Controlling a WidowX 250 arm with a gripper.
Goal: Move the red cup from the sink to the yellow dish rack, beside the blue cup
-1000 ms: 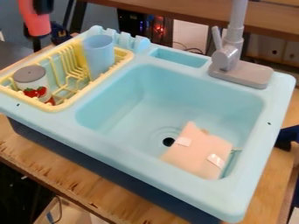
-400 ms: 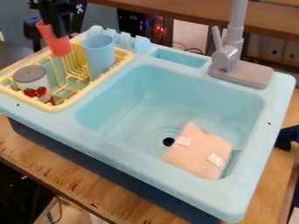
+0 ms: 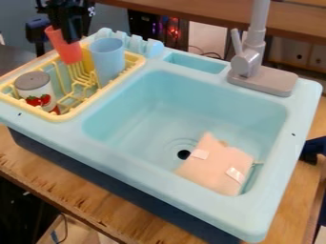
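The black gripper (image 3: 68,33) hangs at the upper left, above the back part of the yellow dish rack (image 3: 73,113). It is shut on the rim of a red cup (image 3: 68,50), which tilts with its lower end over the rack. Just right of the red cup stands a blue cup (image 3: 108,59) in the rack. A white can with a grey lid and strawberry pattern (image 3: 35,86) stands at the rack's front left.
The light blue sink (image 3: 159,109) holds a flat pinkish piece (image 3: 216,167) beside its drain. A grey faucet (image 3: 255,62) rises at the sink's back right. Low scalloped posts (image 3: 137,44) line the back edge behind the blue cup.
The gripper and red cup have come down and to the right, from the upper left corner to over the rack. The cup now tilts more. The other objects have stayed put.
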